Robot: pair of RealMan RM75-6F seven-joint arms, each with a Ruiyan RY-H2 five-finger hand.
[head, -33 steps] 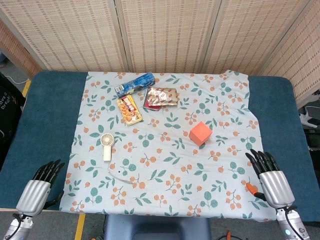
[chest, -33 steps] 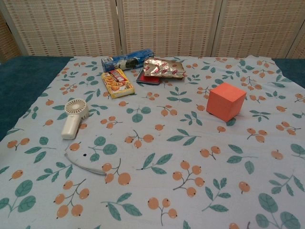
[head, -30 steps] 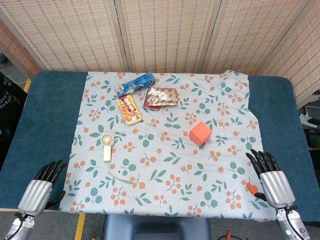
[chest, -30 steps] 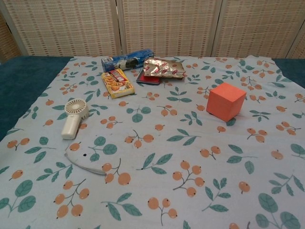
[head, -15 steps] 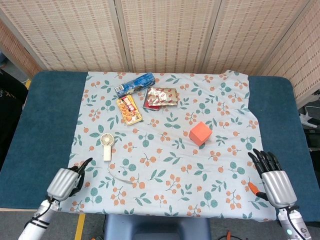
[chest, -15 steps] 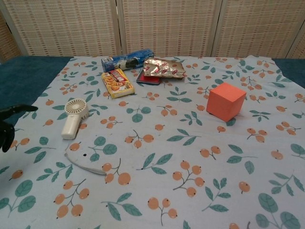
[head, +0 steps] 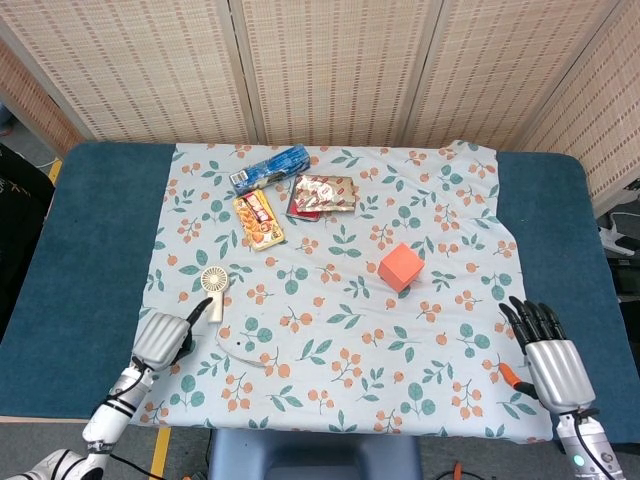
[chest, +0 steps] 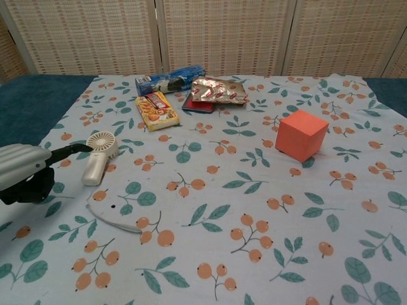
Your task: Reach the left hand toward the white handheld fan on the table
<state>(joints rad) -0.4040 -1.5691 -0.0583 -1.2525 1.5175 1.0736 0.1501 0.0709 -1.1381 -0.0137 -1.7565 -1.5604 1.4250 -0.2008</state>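
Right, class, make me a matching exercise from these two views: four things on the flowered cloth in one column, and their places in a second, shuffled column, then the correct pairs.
Things:
1. white handheld fan
2. orange cube
3. blue packet
4. left hand

Places:
A. at the far edge of the cloth, nearest the screen
B. on the right half of the cloth, standing alone
C. at the near left edge, one finger stretched toward the fan
D. on the left side of the cloth, handle toward the robot

Pairs: 1-D, 2-B, 3-A, 4-C
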